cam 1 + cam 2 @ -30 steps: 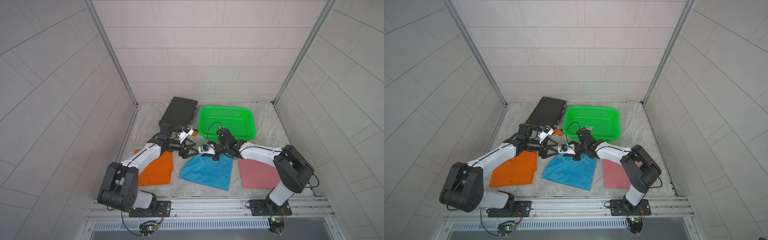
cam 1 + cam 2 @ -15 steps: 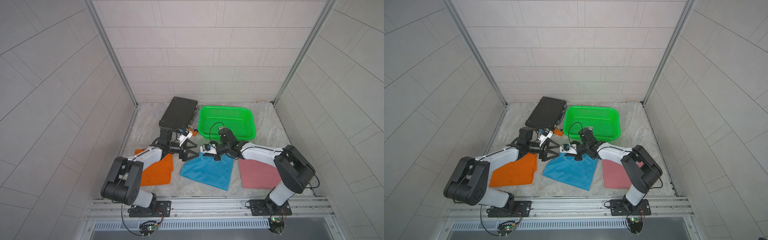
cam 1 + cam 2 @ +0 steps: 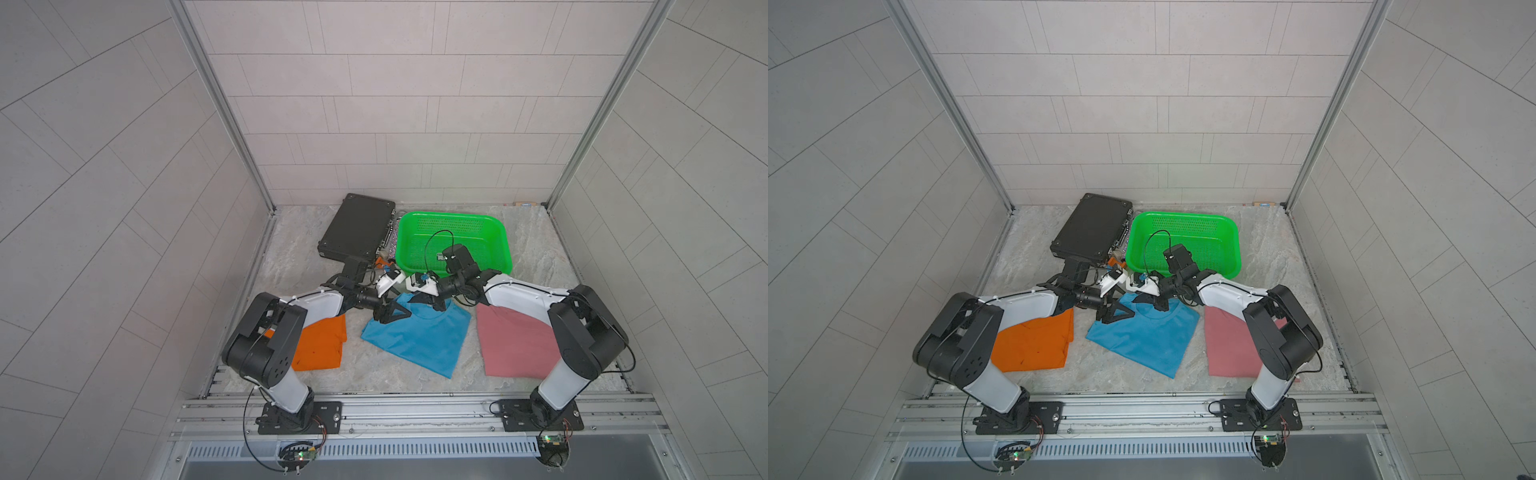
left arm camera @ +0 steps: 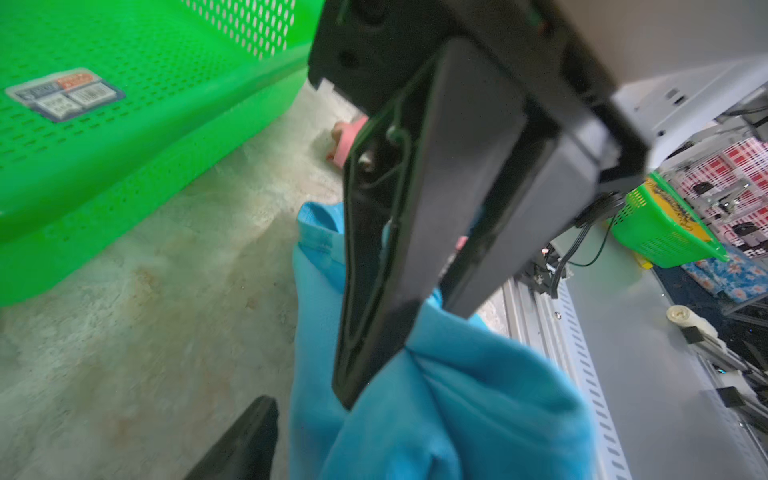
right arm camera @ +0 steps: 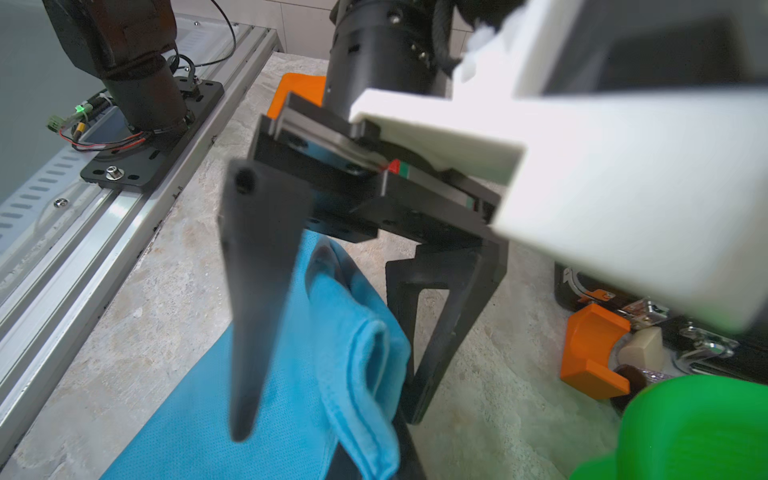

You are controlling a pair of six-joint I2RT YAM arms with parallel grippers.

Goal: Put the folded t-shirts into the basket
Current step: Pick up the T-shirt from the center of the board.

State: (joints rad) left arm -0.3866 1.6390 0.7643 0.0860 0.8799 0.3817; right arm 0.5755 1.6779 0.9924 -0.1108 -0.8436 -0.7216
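The left gripper (image 5: 327, 428) stands with its jaws apart, straddling a raised fold at the collar end of the blue tee (image 3: 419, 340), not clamped on it. Just beside it, the right gripper (image 4: 365, 374) is pinched together on the same collar edge, with the cloth gathered at its tip. The rest of that tee lies flat in the middle of the bench (image 3: 536, 249), toward the front edge. The orange tee (image 3: 320, 345) lies by the front left corner and the pink tee (image 3: 515, 345) by the front right. The basket (image 3: 453, 216) sits empty at the back edge, with a black case (image 3: 357, 224) beside it on the left.

A lift on too little cloth looks the likeliest trouble: a pinch on the top layer alone would open the fold. If the right side rose before the left closed, the tee would hang from one point and drag, and its hem could snag the basket's near rim
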